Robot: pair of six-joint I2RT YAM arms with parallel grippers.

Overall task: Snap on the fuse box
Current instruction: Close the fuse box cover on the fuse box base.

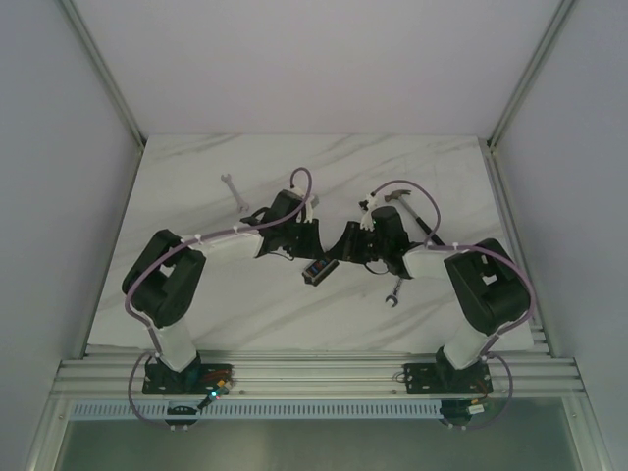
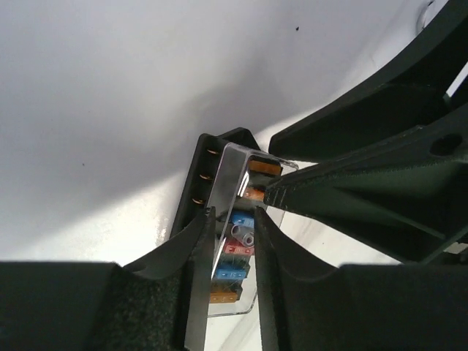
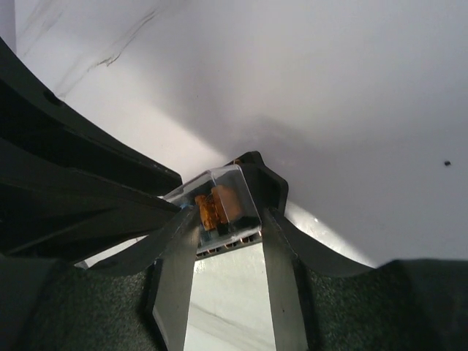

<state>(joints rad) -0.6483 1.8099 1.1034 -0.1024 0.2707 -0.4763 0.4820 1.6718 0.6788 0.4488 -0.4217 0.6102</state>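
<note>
The fuse box (image 1: 315,271), a small black block with blue, red and orange fuses, lies mid-table between both grippers. In the left wrist view a clear cover (image 2: 227,172) lies over the fuse box (image 2: 191,186). My left gripper's fingers are over the cover. In the right wrist view my right gripper (image 3: 228,219) clamps one end of the fuse box (image 3: 269,184), where the clear cover (image 3: 219,181) arches over orange fuses. The right fingers (image 2: 307,186) also show in the left wrist view, resting against the cover.
One silver wrench (image 1: 234,188) lies at the back left. A hammer (image 1: 402,196) sits behind the right arm, and a second wrench (image 1: 393,292) lies by the right forearm. The white marble table (image 1: 196,177) ends at metal rails on each side.
</note>
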